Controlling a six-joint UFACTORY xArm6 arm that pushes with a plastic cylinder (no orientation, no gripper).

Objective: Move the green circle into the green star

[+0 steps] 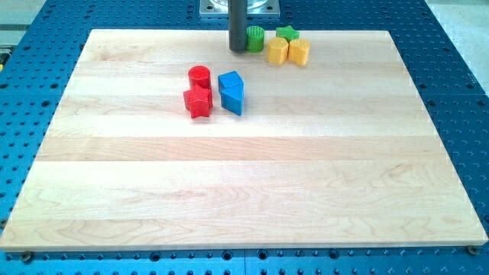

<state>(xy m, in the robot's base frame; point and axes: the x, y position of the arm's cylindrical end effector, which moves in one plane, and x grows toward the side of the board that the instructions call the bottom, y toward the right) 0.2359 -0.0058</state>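
One camera looks down (steeply) over the whole board (244, 191).

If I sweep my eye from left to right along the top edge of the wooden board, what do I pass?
My tip → green circle → yellow block → the other yellow block. The green star overlaps both yellows, so I leave it out.

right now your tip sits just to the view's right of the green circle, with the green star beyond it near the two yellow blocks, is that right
Not quite. In the camera view my tip sits just to the view's left of the green circle, not its right. The rest holds: the green star lies beyond the circle, next to the two yellow blocks.
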